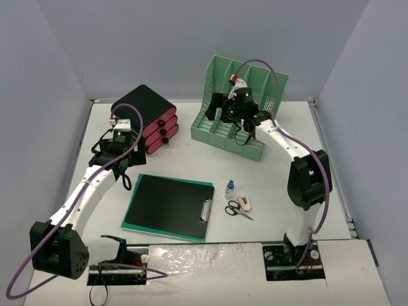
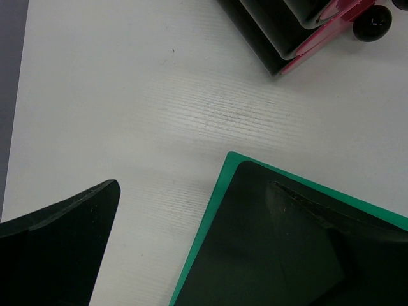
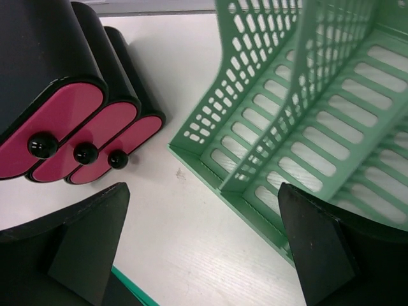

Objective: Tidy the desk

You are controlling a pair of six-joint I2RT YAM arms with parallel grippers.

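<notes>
White desk [image 1: 191,159], grey walls [image 1: 159,44]; left claw [image 2: 192,185] and right claw [image 3: 204,186] both gape empty.

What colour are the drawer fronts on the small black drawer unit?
Magenta-pink drawer fronts, each with a round black knob; clearest in the right wrist view.

- The desk [image 2: 127,95], beneath the left claw [image 2: 194,191]: white and matt, with a fine straight grain like laminate and a few small dark specks.
- The clipboard [image 2: 242,210], under one finger of that claw: the black face is smooth and matt, on a green backing of flat finish.
- The drawer unit [image 3: 70,57], ahead and left of the right claw [image 3: 204,191]: the black shell is smooth satin plastic, the pink fronts are glossy, and the ball knobs [image 3: 43,146] are glossy black with highlights.
- The file rack [image 3: 197,167], ahead and right of that claw: mint-green moulded plastic, slotted, with a low sheen.
- The fingers [image 3: 83,242] of the right claw: black, matt and faintly speckled.
</notes>
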